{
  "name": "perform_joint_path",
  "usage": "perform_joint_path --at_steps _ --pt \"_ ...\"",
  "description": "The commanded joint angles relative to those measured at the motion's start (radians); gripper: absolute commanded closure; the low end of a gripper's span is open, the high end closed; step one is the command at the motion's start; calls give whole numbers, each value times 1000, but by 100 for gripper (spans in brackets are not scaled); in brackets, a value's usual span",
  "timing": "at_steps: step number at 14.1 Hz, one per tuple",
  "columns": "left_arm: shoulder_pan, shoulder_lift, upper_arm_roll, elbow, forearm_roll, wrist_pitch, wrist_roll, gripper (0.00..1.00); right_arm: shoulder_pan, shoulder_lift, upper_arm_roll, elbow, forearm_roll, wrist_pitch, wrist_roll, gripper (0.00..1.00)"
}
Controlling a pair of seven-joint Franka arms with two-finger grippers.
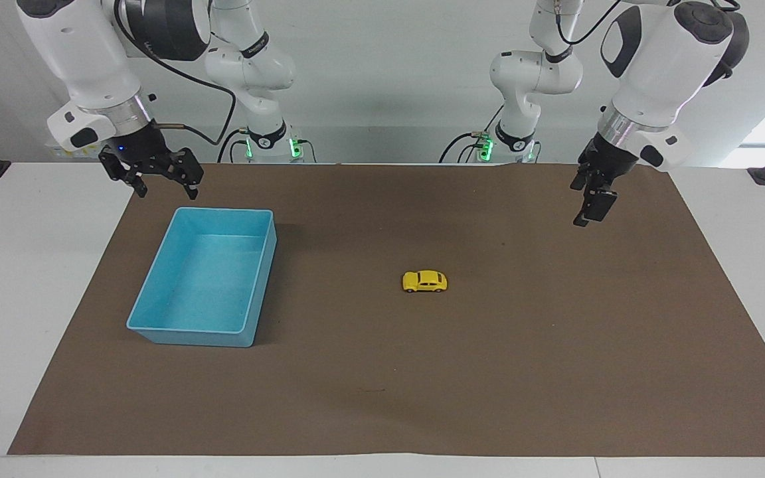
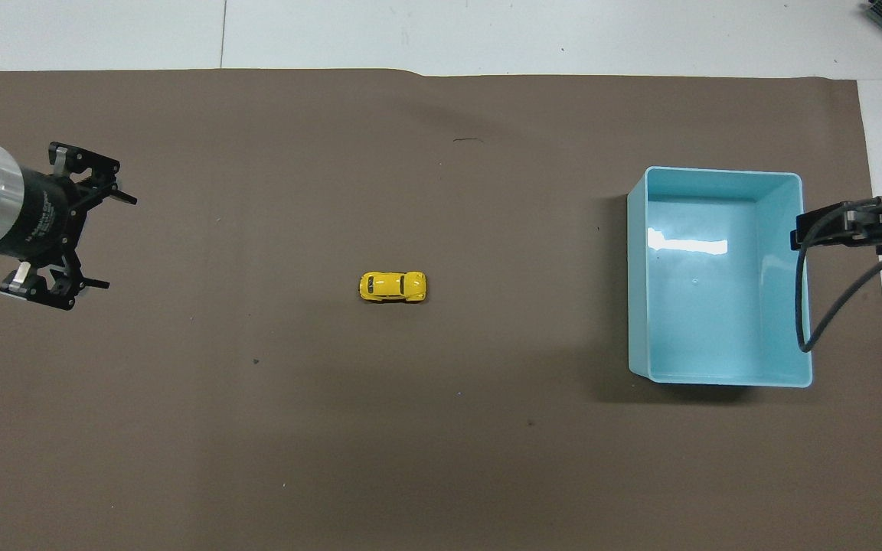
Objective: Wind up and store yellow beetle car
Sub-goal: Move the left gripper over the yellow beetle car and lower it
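Note:
The yellow beetle car [image 1: 424,281] [image 2: 393,286] stands on its wheels in the middle of the brown mat, with nothing touching it. My left gripper [image 1: 588,206] [image 2: 121,243] hangs open and empty over bare mat toward the left arm's end of the table, well apart from the car. The blue tray [image 1: 157,330] [image 2: 717,172] sits empty toward the right arm's end. Raised above that tray's outer side, my right gripper [image 1: 167,194] is open and holds nothing.
The brown mat [image 1: 489,385] covers most of the white table [image 1: 24,265]. A black cable [image 2: 801,306] from the right arm loops over the tray's outer wall in the overhead view.

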Motion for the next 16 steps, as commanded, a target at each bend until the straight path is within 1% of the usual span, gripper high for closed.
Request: perform_joint_path --at_steps 1,5,8,10,12,14,16 --pt "-57 12 14 -19 -7 62 -118 0 -6 -24 4 -30 9 12 10 0" --pt "-106 38 14 -10 -6 88 -276 0 -6 -24 4 -30 9 12 10 0" --pt "-154 81 14 -8 -6 131 -446 0 -6 -24 4 -30 9 12 10 0" --pt "-181 106 14 -7 -6 139 -499 0 -6 -24 4 -30 10 10 10 0" --pt "-194 111 14 -14 -6 161 -520 0 -6 -24 4 -30 9 10 10 0" --pt "-213 149 14 -14 -6 177 -543 0 -6 -24 4 -30 9 10 10 0" --pt "-275 219 15 -14 4 240 -623 0 -6 -24 4 -30 9 10 10 0"
